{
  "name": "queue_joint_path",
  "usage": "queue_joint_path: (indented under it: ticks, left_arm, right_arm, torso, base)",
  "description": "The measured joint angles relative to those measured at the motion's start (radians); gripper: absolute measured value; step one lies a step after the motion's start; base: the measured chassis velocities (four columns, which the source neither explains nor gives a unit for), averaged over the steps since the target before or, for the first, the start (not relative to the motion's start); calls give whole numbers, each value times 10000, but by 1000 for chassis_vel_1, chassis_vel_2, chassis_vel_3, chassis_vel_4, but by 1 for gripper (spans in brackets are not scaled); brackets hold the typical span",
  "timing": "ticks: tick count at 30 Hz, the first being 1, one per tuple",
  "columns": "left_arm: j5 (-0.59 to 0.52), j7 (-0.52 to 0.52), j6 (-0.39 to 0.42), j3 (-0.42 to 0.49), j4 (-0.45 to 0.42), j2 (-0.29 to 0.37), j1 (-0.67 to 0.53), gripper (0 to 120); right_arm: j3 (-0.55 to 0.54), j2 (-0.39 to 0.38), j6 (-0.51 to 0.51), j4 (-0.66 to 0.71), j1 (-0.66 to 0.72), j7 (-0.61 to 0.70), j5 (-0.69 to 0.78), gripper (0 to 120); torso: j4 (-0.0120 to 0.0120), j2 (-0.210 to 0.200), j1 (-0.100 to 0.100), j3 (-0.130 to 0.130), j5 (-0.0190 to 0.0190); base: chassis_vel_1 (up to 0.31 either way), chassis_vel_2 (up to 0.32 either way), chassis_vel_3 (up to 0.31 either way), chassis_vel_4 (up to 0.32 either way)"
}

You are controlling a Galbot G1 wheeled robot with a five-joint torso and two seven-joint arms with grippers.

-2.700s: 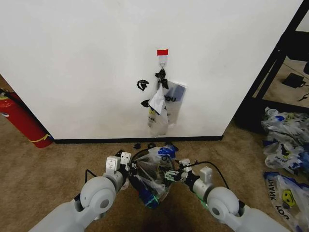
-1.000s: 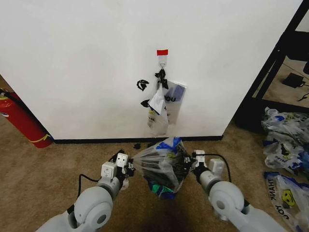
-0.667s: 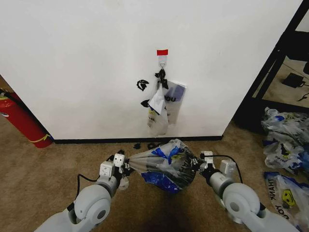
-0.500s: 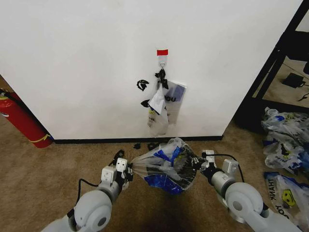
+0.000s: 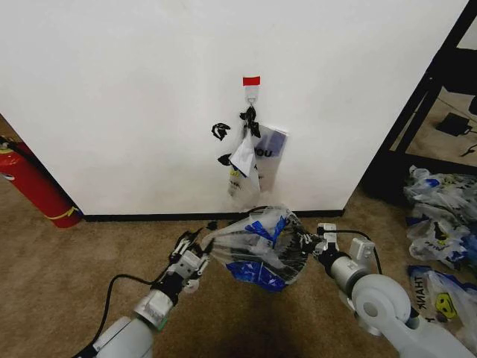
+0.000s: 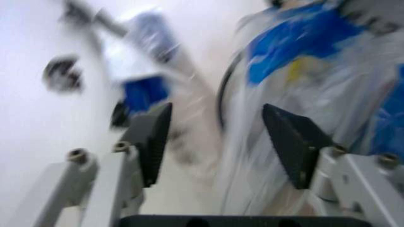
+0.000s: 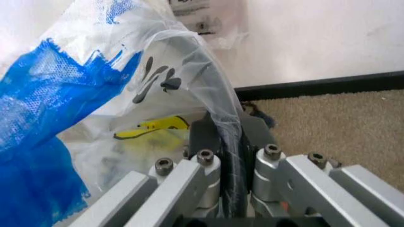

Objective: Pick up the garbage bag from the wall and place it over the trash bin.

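A: Where are we in the job?

B: We have the garbage bag [image 5: 257,250] low before the wall [image 5: 134,97], draped over the trash bin [image 7: 196,61], whose dark rim shows through the plastic. Our right gripper [image 5: 311,243] has its fingers [image 7: 205,135] closed on the bag and rim; our left gripper [image 5: 195,256] has its fingers [image 6: 151,137] open beside the bag.

A: Next?

B: We judge the plastic needs tucking evenly around the rim.

A: Count?

B: Several bags, one bin, two grippers.
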Motion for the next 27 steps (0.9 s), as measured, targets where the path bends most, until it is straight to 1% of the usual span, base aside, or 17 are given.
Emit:
queue_joint_path:
  ticks: [1,3,4,5,8,9,11,13,15,16,18,21,22,23,25,27]
  left_arm:
    - [0,0,0,0,0,0,0,65]
    - [670,513,-671,72,331,-134,-429,73]
    - [817,641,-810,99,382,-179,-533,75]
    - [1098,823,-977,139,438,-263,-714,81]
    - [1877,1177,-1062,227,480,-441,-1066,93]
    - [1877,1177,-1062,227,480,-441,-1066,93]
    - [2648,1389,-1054,304,528,-537,-1278,98]
    - [3400,1414,-976,381,548,-636,-1383,100]
    - [3955,1425,-888,419,549,-720,-1452,100]
    - [3955,1425,-888,419,549,-720,-1452,100]
    - [4453,1428,-831,498,580,-856,-1580,96]
    - [4841,1418,-796,620,757,-1046,-1781,88]
    - [4881,1418,-793,662,828,-1083,-1836,82]
    - [4881,1418,-793,662,828,-1083,-1836,82]
    - [4819,1392,-772,707,865,-1101,-1851,73]
    - [4442,1335,-736,766,858,-1061,-1820,65]
  right_arm:
    - [0,0,0,0,0,0,0,1]
    - [-161,11,13,-16,76,2,-149,1]
    - [-197,11,17,-16,90,3,-179,1]
    - [-277,5,26,-16,120,5,-253,1]
    - [-489,-30,41,-3,216,38,-426,1]
    - [-489,-30,41,-3,216,38,-426,1]
    - [-646,-37,41,5,325,89,-541,1]
    - [-800,-1,32,6,443,164,-611,1]
    - [-906,45,6,5,522,238,-629,1]
    - [-906,45,6,5,522,238,-629,1]
    - [-1049,125,-21,-29,632,306,-667,1]
    - [-1242,253,-49,-108,795,398,-715,1]
    - [-1316,294,-58,-136,860,429,-736,1]
    - [-1316,294,-58,-136,860,429,-736,1]
    - [-1411,334,-65,-187,946,458,-772,1]
    - [-1452,348,-66,-238,1001,475,-787,1]
  torso:
    - [0,0,0,0,0]
    - [0,0,0,0,-1]
    - [-1,0,0,0,-1]
    - [-1,0,0,0,-1]
    - [-1,0,0,1,-1]
    - [-1,0,0,1,-1]
    - [-1,0,0,1,0]
    - [0,0,0,0,0]
    - [1,0,0,0,0]
    - [1,0,0,0,0]
    - [1,0,0,0,0]
    - [0,0,1,0,0]
    - [-1,0,1,0,0]
    - [-1,0,1,0,0]
    - [1,0,1,1,0]
    - [0,0,0,0,0]
  base:
    - [0,0,0,0]
    - [0,0,0,0]
    - [0,0,0,0]
    - [0,0,0,0]
    - [0,0,0,0]
    - [0,0,0,0]
    - [0,0,0,0]
    - [0,0,0,0]
    - [0,0,0,0]
    - [0,0,0,0]
    - [0,0,0,0]
    - [0,0,0,0]
    - [0,0,0,0]
    - [0,0,0,0]
    - [0,0,0,0]
    - [0,0,0,0]
